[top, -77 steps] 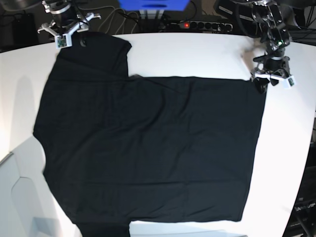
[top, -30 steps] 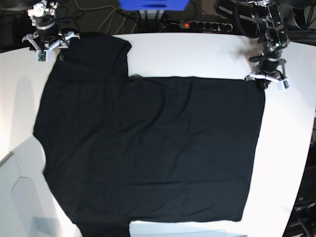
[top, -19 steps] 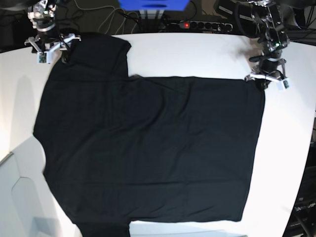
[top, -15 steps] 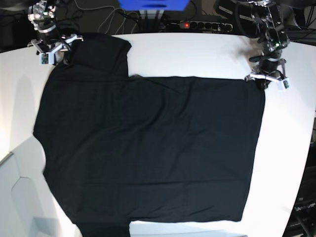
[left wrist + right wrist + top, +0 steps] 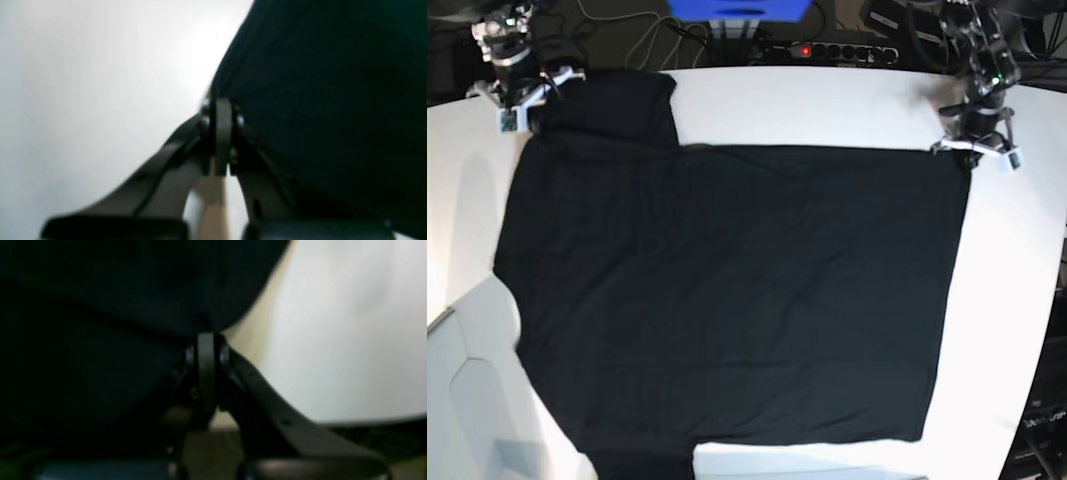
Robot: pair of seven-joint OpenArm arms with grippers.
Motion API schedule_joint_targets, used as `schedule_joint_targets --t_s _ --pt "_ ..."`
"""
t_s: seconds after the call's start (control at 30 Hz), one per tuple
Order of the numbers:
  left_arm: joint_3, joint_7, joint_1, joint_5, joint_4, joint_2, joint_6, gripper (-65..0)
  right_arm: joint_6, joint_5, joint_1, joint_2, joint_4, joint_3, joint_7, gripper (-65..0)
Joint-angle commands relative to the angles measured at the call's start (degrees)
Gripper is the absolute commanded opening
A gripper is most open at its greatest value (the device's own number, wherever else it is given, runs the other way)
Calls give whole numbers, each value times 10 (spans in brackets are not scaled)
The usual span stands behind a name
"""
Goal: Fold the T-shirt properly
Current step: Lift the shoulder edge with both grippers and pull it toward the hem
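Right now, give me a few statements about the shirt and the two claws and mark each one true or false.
1. The shirt lies spread on a white table. True.
2. The left claw is wide open above bare table. False: it is shut on the shirt's edge.
3. The right claw is shut on the shirt. True.
4. Both claws hold the shirt's near edge. False: in the base view they grip the two far corners.
5. The shirt is red. False: it is black.
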Motion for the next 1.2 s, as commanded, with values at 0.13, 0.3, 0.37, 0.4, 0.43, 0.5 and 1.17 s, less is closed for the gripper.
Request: schedule_joint_targets --t_s 0.13,0.3,0.37,0.4,0.43,0.5,1.17 --pt "-21 -17 6 -3 52 -10 -1 -650 7 5 -3 4 67 13 13 -650" --pt "-33 -17 6 -3 74 -10 -1 -650 7 5 10 4 80 14 13 -650" --pt "-35 -17 2 -3 74 -10 -1 -650 7 5 20 4 80 14 13 -650" --pt "-35 -17 0 -3 74 -10 -1 -650 7 5 25 4 80 14 13 -650" --pt "-35 -17 -1 -3 70 -10 0 -650 7 5 33 5 79 13 13 -650" --pt "-32 -16 -22 -2 68 -10 0 -650 7 2 56 5 76 12 13 -650" --pt "-30 -16 -197 -2 -27 -13 3 -650 7 1 376 81 -53 -61 -142 -650"
